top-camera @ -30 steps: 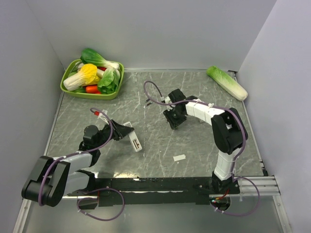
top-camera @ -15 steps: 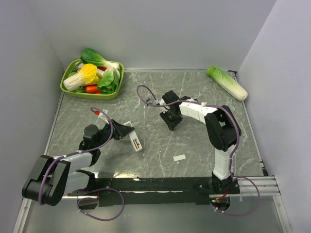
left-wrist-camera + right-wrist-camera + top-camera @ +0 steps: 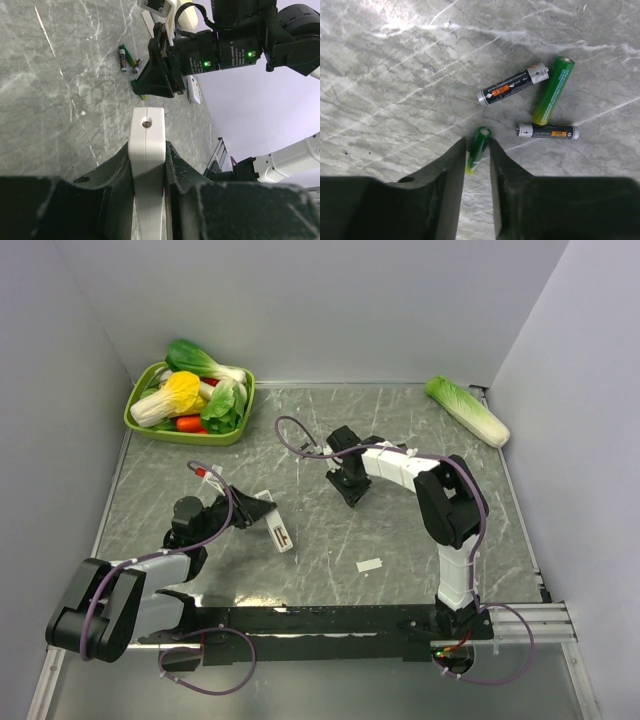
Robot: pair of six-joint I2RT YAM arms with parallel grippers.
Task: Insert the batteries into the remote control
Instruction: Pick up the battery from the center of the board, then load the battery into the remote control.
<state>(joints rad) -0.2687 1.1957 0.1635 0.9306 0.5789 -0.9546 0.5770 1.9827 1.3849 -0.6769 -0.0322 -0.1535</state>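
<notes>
My left gripper [image 3: 148, 156] is shut on the white remote control [image 3: 147, 125] and holds it flat. In the top view the remote control [image 3: 280, 531] sticks out to the right of the gripper [image 3: 256, 511], its dark recess up. My right gripper [image 3: 477, 143] is down at the table with its jaws close on both sides of one green battery [image 3: 479, 146], which lies slanted between them. A second green battery [image 3: 552, 90] lies just beyond it. The right gripper [image 3: 349, 494] stands right of the remote control.
Two dark cells [image 3: 512, 86] [image 3: 547, 131] lie beside the green batteries. A small white cover [image 3: 369, 565] lies nearer the front. A green basket [image 3: 136, 421] of vegetables stands at the back left. A cabbage [image 3: 467, 410] lies at the back right.
My right gripper has moved left over the table to the batteries. The left arm and the remote control have not moved.
</notes>
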